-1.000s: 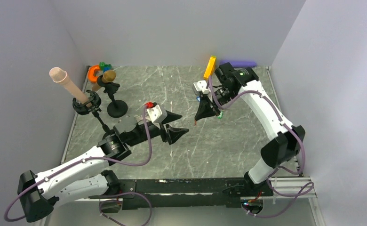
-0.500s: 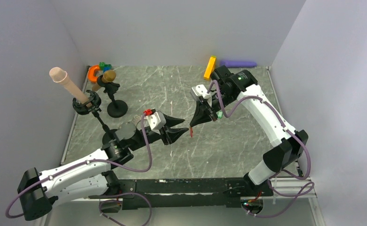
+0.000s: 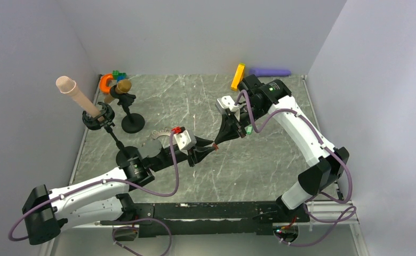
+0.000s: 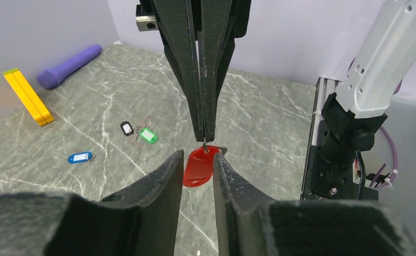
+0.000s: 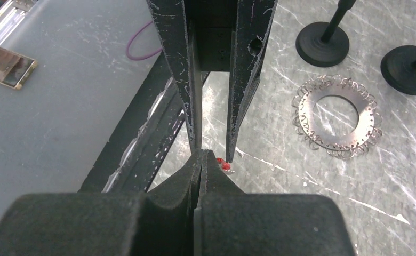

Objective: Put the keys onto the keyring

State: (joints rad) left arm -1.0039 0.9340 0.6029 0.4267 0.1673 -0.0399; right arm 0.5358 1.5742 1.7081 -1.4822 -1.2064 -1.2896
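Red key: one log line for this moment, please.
red key hangs from shut right gripper | left gripper open around it | keyring on table

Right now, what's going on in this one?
The right gripper is shut on the little ring of the red key, which dangles above the table. The left gripper has its fingers on either side of it; whether they pinch it yet is unclear. The blue key, black key and green key lie on the table. The keyring lies flat near the stand bases.

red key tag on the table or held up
Held up: the red key tag hangs from the shut right gripper, off the table.
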